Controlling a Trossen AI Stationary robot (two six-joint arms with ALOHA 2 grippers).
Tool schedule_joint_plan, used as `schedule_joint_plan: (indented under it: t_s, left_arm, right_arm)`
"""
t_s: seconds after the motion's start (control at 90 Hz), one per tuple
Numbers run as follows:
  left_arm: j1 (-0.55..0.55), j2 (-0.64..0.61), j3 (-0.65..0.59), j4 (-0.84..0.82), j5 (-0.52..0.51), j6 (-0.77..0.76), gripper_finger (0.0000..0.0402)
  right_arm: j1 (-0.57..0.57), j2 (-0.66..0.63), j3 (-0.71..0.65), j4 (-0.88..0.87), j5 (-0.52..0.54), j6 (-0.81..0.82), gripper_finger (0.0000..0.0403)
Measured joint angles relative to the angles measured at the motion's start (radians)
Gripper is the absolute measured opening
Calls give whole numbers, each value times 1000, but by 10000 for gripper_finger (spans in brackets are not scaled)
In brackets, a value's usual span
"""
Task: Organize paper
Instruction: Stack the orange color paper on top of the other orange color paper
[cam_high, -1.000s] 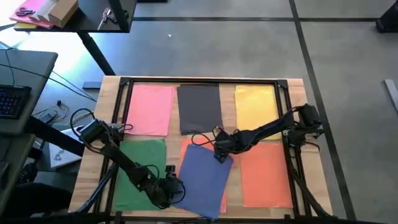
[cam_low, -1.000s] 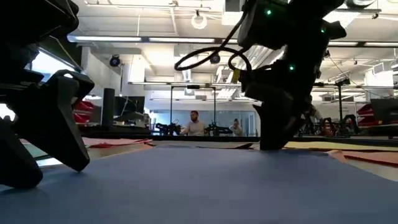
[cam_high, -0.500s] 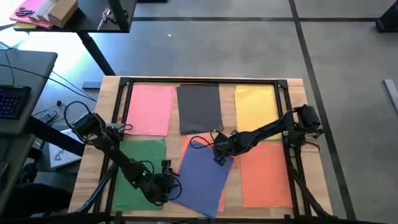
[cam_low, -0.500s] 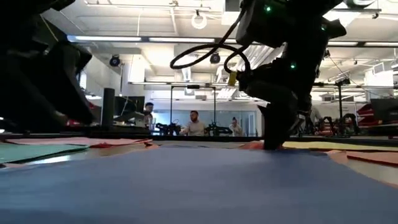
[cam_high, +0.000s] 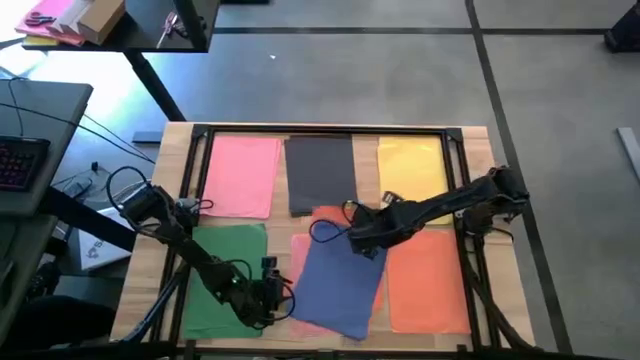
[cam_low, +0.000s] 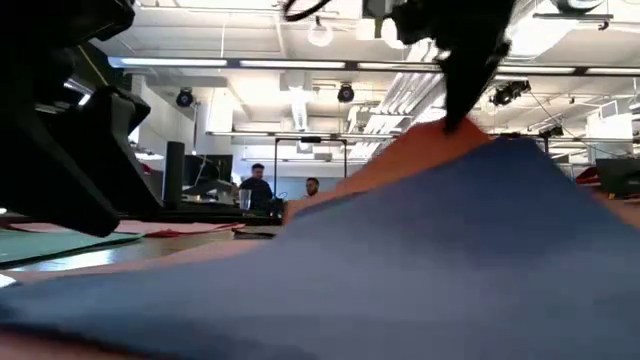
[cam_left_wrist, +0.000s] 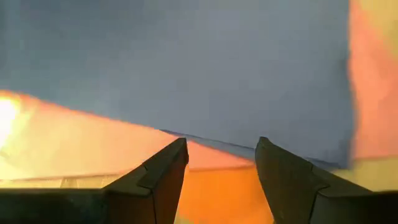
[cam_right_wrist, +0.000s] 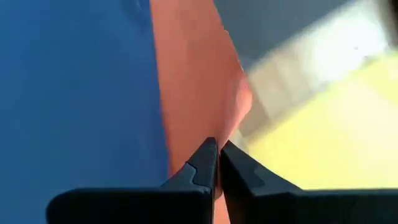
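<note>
Pink (cam_high: 240, 176), dark grey (cam_high: 320, 174) and yellow (cam_high: 412, 176) sheets lie flat along the table's far side. A green sheet (cam_high: 226, 268) lies near left and an orange one (cam_high: 428, 280) near right. Between them a blue sheet (cam_high: 342, 288) lies on a second orange sheet (cam_high: 326, 216), and both rise at their far end. My right gripper (cam_high: 363, 246) is shut there. My left gripper (cam_high: 283, 297) stands open and low at the blue sheet's left near side, fingers (cam_left_wrist: 163, 171) just short of its edge. My right gripper pinches the second orange sheet near its far right corner (cam_right_wrist: 219, 127) between its two shut fingers, coming slanting from above and the right. Whether the blue sheet (cam_right_wrist: 81, 93) is also in the pinch I cannot tell. The far end is raised (cam_low: 440, 140); the near end lies on the table.
A black frame (cam_high: 320, 130) runs along the table's far side and down both sides. Bare wood shows between the sheets. People stand in the room beyond the table (cam_low: 258, 185).
My right gripper has risen and gone a little toward the table's right edge, lifting the far end of the orange and blue sheets. The blue sheet has slid right and turned slightly, its near end staying down. My left gripper has hardly moved.
</note>
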Motion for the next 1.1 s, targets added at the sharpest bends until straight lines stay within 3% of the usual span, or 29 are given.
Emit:
schedule_joint_plan:
  t_s: [0.2,0.289,0.533,0.622,0.844,1.1]
  left_arm:
    - [37,56,2,192,14,118,176]
    - [66,89,4,286,35,184,176]
    - [135,187,89,323,135,318,176]
    - [144,212,99,315,180,313,176]
    - [113,185,103,173,126,247,176]
    - [94,155,99,144,108,231,176]
  right_arm:
    - [37,-11,6,-194,-193,28,0]
    - [58,-9,-26,-246,-228,15,0]
    - [129,-9,-229,-283,-345,-44,0]
    - [171,-8,-312,-283,-350,-6,0]
    - [291,-15,-427,-283,-337,-35,0]
    - [317,-20,-456,-249,-338,167,0]
